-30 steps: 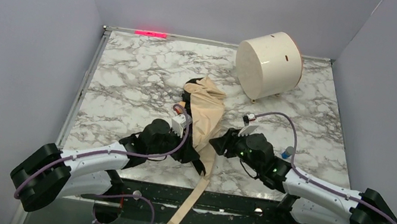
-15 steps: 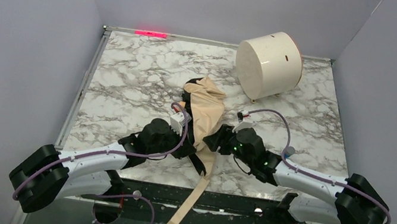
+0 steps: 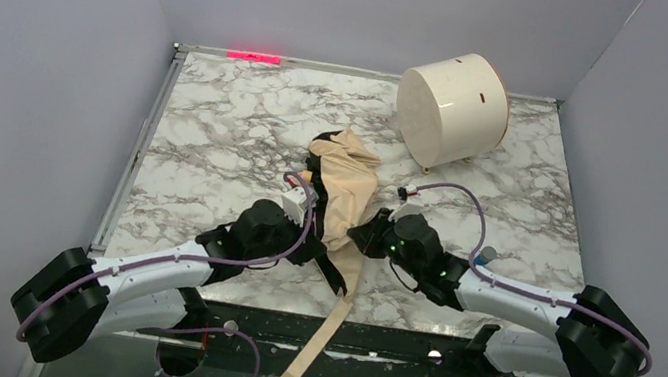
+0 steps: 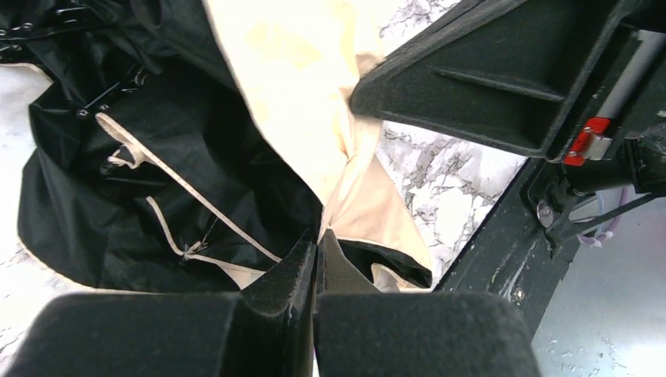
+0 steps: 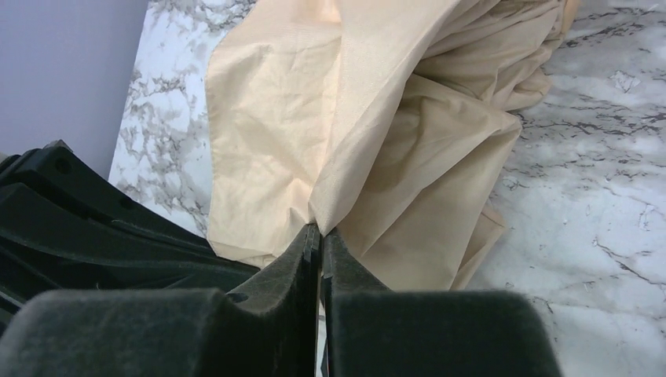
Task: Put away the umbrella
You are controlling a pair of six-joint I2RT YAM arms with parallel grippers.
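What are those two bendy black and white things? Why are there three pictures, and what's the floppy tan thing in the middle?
Those are two robot arms bolted at the near edge of a marble table. Each ends in a gripper, a two-part pincer. The wide picture comes from a camera above and behind the arms. The other two come from small cameras on the wrists, so the black shapes at the bottom are that arm's own fingers. The floppy thing is a folded umbrella, tan cloth with black underneath; its long strap hangs over the table's edge. The left gripper and the right gripper are both pinched shut on its cloth, one from each side. The white drum sits at the back, touched by neither arm.
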